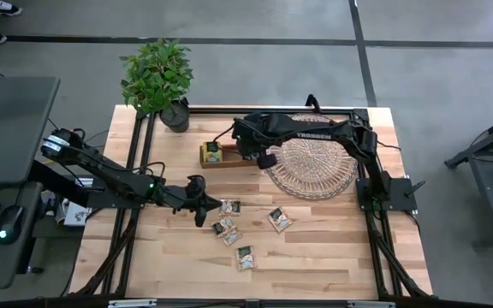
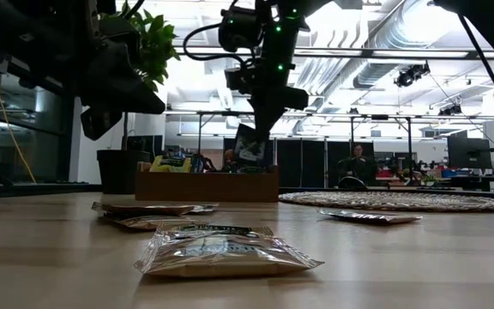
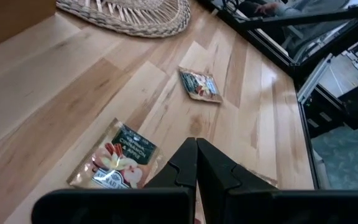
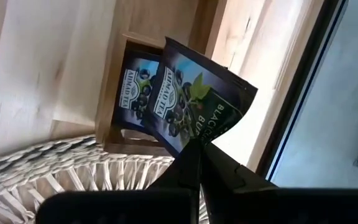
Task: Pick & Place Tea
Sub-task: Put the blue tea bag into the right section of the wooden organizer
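Note:
My right gripper [image 2: 261, 129] hangs over the narrow wooden box [image 2: 208, 185], shut on a dark navy tea sachet [image 4: 197, 102]. A second navy sachet [image 4: 131, 87] stands in the box compartment below it, and a yellow-green one [image 1: 213, 152] sits in the box's left end. Several more tea sachets lie flat on the table: one [image 1: 229, 207] close to my left gripper, others [image 1: 226, 231], [image 1: 245, 257], [image 1: 279, 220] nearer the front. My left gripper [image 1: 200, 207] is shut and held above the table beside them, touching nothing. My right gripper pinches the navy sachet at one edge [image 4: 194, 140] between its two fingers. The fingers slant down from above. The sachet hangs below the fingertips [image 2: 252, 146], lifted clear, just above the wooden box's rim.
The round wicker tray [image 1: 315, 175] lies to the right of the box, under my right arm. A potted plant [image 1: 163, 81] stands at the table's far left corner. Bare wood shows along the table's near edge and near left.

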